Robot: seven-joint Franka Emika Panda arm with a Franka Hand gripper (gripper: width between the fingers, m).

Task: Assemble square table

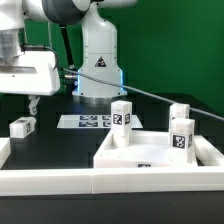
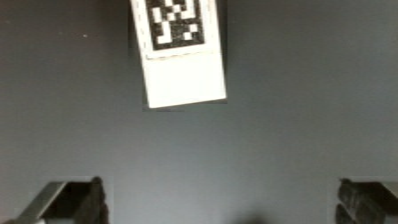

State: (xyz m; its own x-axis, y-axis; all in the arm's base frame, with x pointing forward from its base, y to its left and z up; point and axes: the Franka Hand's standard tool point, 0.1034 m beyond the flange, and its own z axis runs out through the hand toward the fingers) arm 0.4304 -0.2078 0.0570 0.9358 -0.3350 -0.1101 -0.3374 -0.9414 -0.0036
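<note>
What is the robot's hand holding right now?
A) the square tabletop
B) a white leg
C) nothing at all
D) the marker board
C. In the wrist view the gripper has its fingers spread wide, with only the dark table between them. The white leg lies apart from them, untouched.
</note>
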